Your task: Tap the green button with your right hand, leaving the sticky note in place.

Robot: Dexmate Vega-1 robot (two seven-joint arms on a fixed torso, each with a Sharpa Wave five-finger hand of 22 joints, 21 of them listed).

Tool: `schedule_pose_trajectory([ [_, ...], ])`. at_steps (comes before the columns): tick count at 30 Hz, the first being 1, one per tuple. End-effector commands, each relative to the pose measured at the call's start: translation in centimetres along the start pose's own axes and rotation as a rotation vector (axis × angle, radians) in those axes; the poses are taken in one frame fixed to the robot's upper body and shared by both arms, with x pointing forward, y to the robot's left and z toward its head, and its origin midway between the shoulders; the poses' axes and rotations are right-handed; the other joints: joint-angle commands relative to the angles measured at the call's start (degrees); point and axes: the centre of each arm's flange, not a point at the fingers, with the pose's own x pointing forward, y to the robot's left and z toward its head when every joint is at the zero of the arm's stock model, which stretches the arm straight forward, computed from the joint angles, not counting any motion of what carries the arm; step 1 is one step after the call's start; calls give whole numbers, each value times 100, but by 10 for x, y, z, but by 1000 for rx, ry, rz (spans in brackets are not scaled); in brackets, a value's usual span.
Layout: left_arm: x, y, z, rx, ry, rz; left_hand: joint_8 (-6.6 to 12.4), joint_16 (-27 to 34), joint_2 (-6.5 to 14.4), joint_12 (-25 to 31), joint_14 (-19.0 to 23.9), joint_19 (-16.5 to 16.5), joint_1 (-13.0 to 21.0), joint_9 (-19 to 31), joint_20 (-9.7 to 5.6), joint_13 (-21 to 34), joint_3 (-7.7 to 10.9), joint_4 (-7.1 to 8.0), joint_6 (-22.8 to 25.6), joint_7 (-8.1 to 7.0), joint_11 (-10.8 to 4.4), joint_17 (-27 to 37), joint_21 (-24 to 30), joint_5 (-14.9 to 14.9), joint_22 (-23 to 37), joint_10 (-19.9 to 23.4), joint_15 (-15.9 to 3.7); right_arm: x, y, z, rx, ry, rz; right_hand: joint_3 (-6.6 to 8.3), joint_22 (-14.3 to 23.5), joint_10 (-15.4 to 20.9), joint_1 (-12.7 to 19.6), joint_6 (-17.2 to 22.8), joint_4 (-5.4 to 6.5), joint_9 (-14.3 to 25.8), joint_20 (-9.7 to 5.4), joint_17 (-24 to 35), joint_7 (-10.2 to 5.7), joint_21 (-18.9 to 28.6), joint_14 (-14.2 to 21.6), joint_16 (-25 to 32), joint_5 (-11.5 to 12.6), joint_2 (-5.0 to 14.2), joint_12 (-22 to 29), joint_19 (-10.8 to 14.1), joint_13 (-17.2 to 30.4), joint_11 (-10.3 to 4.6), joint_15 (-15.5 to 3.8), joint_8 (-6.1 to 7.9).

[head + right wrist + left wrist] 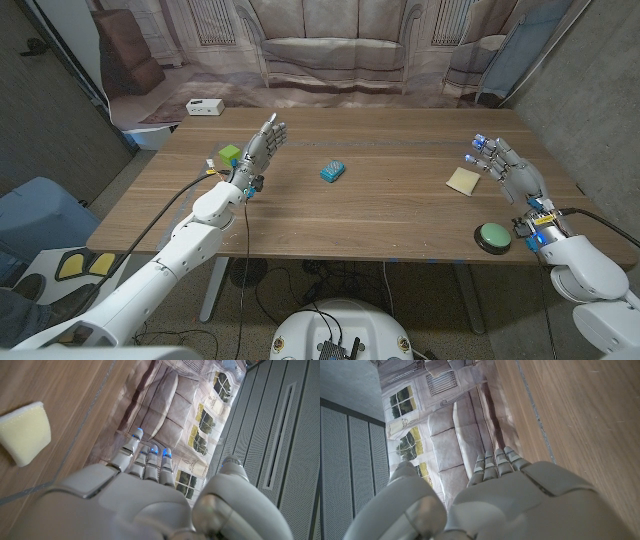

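Right hand [510,168]: fingers spread, empty, at 12 o'clock of button [493,236]; note [462,180] beside. Left hand [262,146]: fingers spread, empty.

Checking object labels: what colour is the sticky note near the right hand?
Pale yellow. The sticky note shows best in the right wrist view.

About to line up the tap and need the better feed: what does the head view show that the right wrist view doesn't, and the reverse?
Head view alone: the green button near the table's front edge, close beside the right wrist; the left hand, open and raised; a blue object mid-table; a green item by the left hand; a white box.

Right wrist view alone: a grey slatted wall panel.

Both: the right hand, open, the yellow sticky note beside it, the wooden table, the sofa backdrop.
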Motion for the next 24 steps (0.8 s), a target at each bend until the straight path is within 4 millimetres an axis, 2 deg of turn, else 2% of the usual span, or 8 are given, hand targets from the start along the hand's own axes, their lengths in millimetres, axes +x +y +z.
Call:
schedule_pose_trajectory([
  [1,3,4,1,-11,-9,-1,23,2,19,28,45,75,80,26,-26,-7,4,-27,47,6,-8,22,-7,-10,19,43,-11,-23,-4,12,-29,13,-24,-3,31,43,-29,42,-31,30,7,10,-10,-13,77,7,7,0,-8,58,18,18,1,-18],
  [24,3,3,1,-1,-5,-22,-5,-13,23,7,50,114,90,27,12,-14,-6,-47,42,12,-20,23,-49,-17,19,34,-16,-58,-2,23,-43,21,-55,-9,31,104,-50,70,-38,30,-10,7,-19,-23,141,11,10,1,2,125,19,-10,-22,-15],
])
